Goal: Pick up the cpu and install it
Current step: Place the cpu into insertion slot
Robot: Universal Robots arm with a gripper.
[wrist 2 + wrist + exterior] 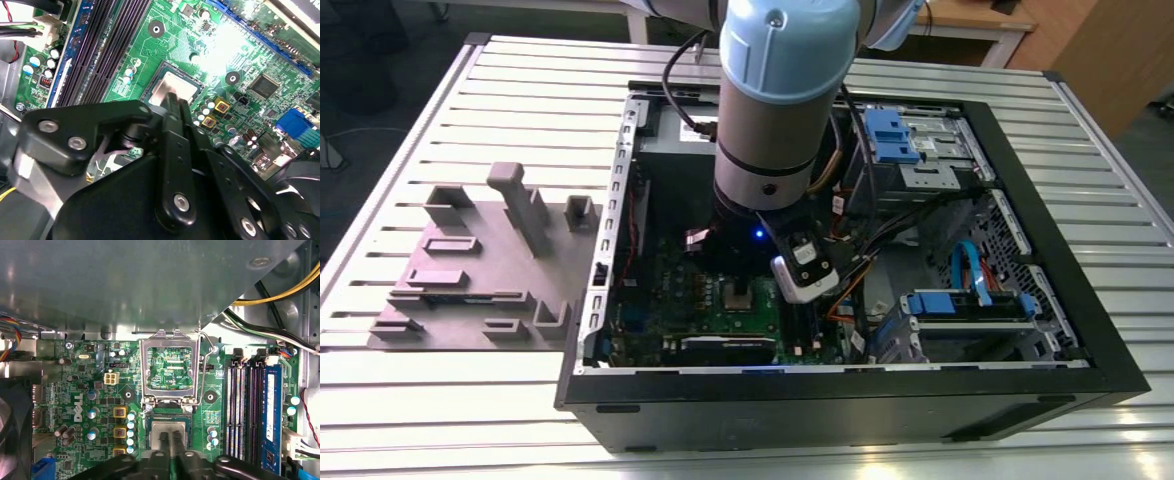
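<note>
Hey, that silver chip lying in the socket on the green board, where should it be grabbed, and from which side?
Take the chip by two opposite side edges, coming straight down from above. It lies flat in the socket, its smooth metal top offers nothing to pinch, and the hinged frame is swung open, so the way down looks free.

The arm (781, 100) points straight down, its fingers (163, 441) pressed close together.
</note>
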